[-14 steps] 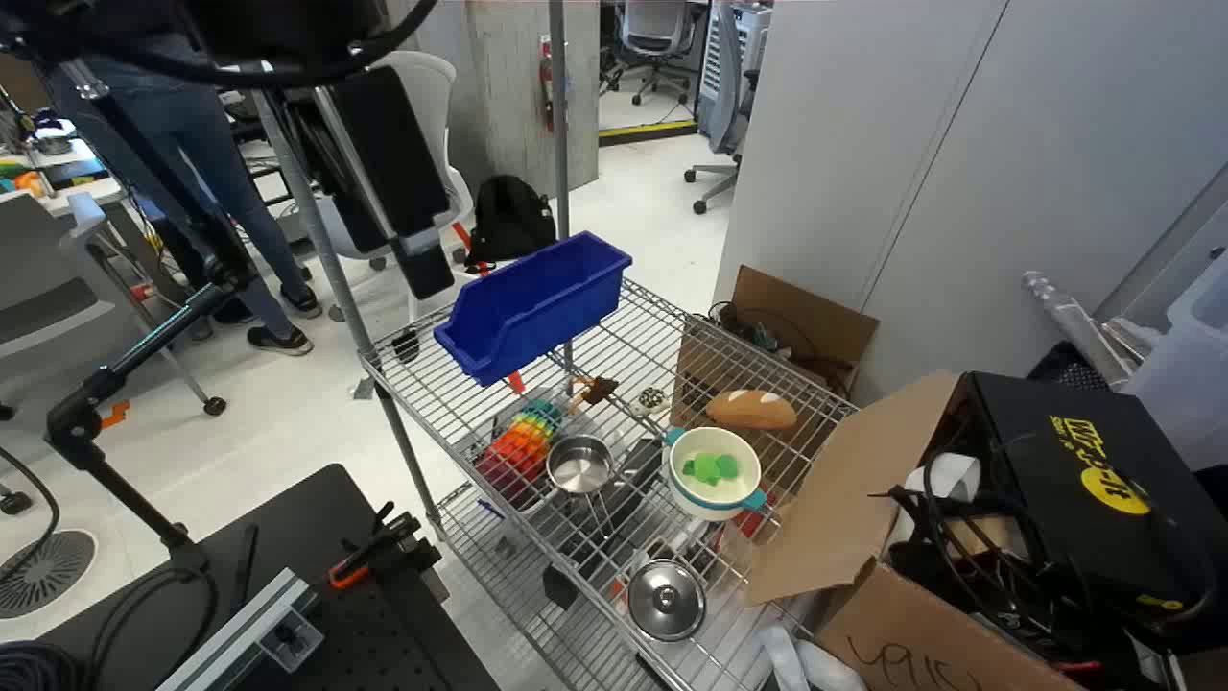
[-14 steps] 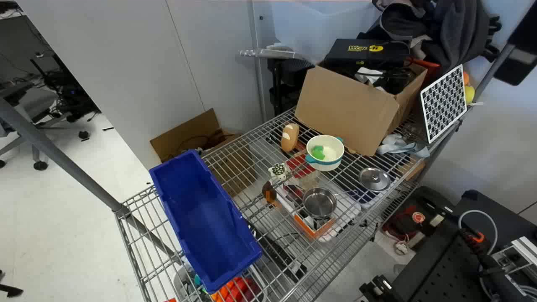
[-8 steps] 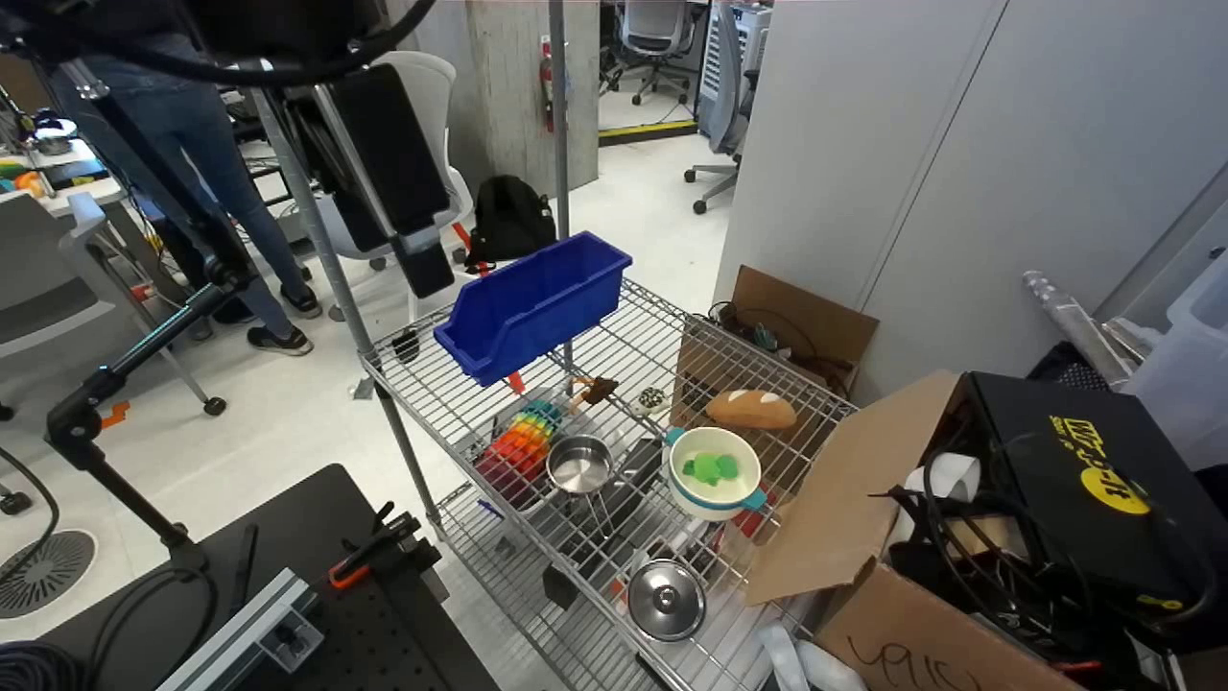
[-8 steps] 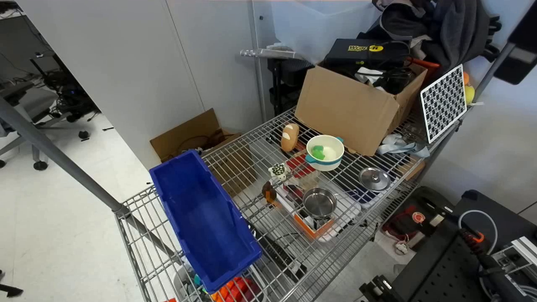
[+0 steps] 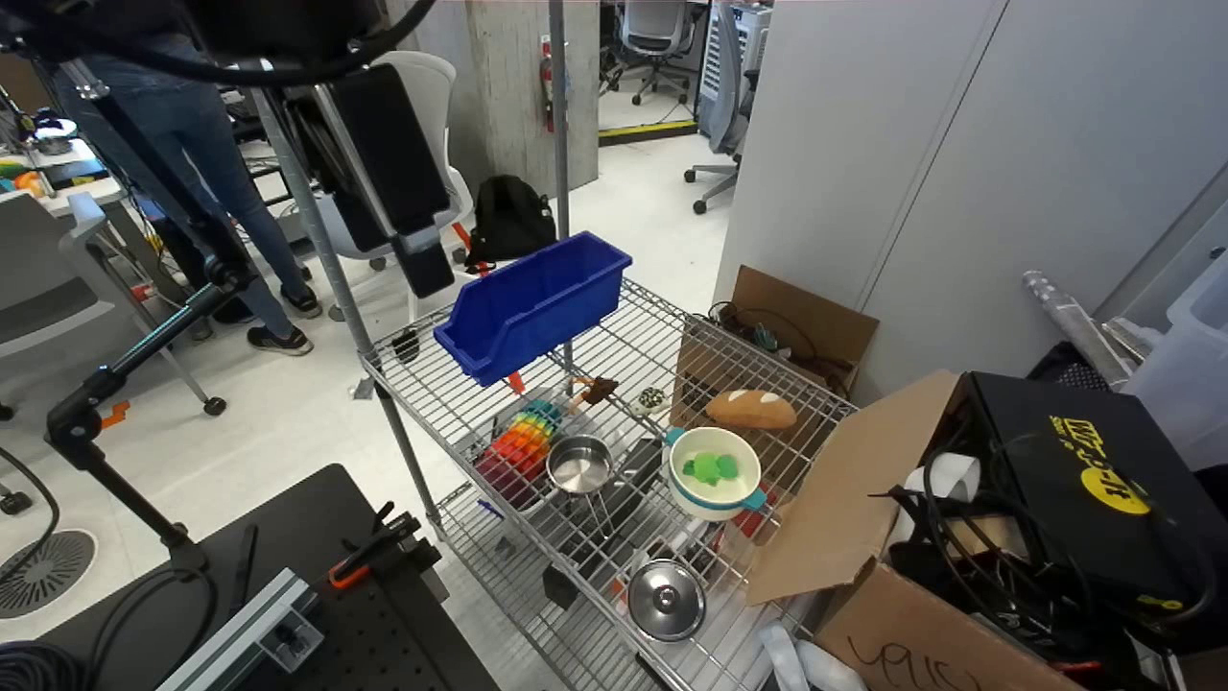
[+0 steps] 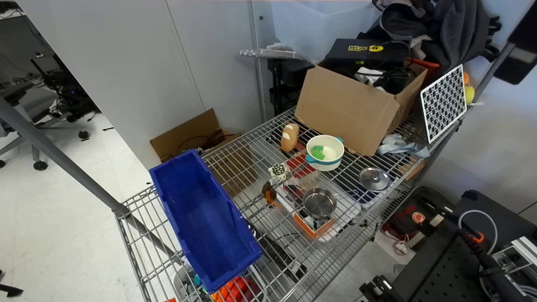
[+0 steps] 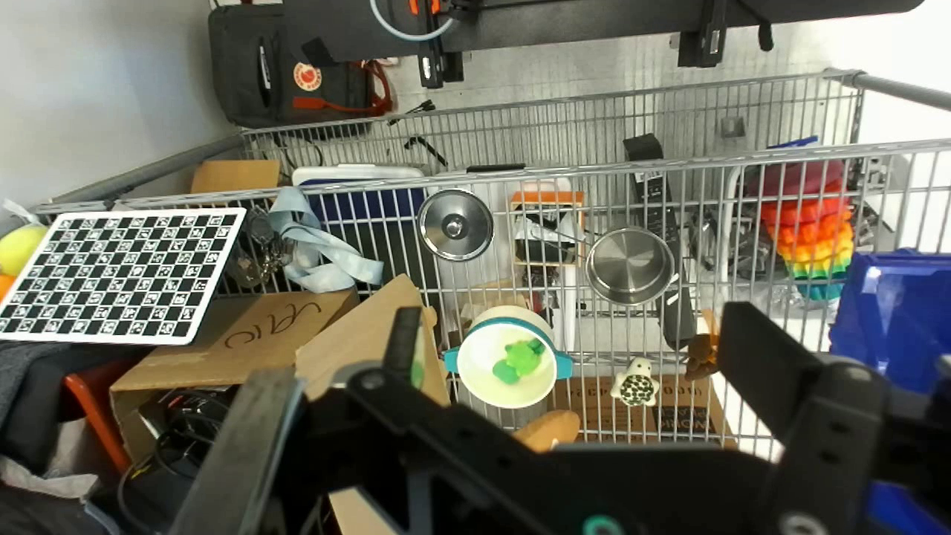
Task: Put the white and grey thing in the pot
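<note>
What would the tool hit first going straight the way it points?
Probably the wire shelf, between the white bowl and the steel pot, though depth is unclear; either one's rim might come first.

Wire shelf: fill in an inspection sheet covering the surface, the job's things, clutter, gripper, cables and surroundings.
Surface: wire shelf, an open metal grid.
Job's things: white and grey toy and steel pot, apart from each other; nothing seen in the pot.
Clutter: blue bin; teal-handled bowl holding green pieces; bread-like lump; steel lid; cardboard box; checkered board.
Gripper: open, nothing held.
Cables: pale cable curving at the top of the wrist view; coiled dark cable at the lower left of an exterior view.
Surroundings: person's legs and black backpack in the background of that exterior view.
</note>
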Robot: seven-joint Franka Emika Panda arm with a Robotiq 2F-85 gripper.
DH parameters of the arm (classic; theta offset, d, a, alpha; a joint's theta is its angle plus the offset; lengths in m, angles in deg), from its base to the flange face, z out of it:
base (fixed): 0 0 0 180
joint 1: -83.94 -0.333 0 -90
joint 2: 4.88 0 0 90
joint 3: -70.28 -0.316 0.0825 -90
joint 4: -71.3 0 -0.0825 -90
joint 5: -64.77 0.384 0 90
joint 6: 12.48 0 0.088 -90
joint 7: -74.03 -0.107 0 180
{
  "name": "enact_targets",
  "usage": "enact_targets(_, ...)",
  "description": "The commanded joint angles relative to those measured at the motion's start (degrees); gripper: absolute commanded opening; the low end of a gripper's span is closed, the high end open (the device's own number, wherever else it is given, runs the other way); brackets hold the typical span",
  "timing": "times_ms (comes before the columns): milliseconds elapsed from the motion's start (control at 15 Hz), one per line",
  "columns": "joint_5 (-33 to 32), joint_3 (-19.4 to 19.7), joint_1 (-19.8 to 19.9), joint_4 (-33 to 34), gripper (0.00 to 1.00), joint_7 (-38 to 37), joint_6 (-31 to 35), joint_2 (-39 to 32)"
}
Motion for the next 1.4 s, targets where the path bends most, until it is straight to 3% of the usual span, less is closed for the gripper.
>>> enact_targets(0,-0.45,0.80,-1.04,0.12,1.00,-0.44,-0.17,-0.13)
enact_targets(267,-0.34,0.53,-0.77,0.73,1.00,-1.51,-0.02,-1.34)
enact_targets(533,0.58,0.14,-0.24,5.49,1.00,-4.99,1.35,-10.44)
enact_targets(933,1.12,0.27,-1.32,18.77,1.00,-11.38,8.16,-31.32)
enact_targets(1333,0.00,2.99,-5.96,34.67,1.00,-20.09,10.99,-53.68)
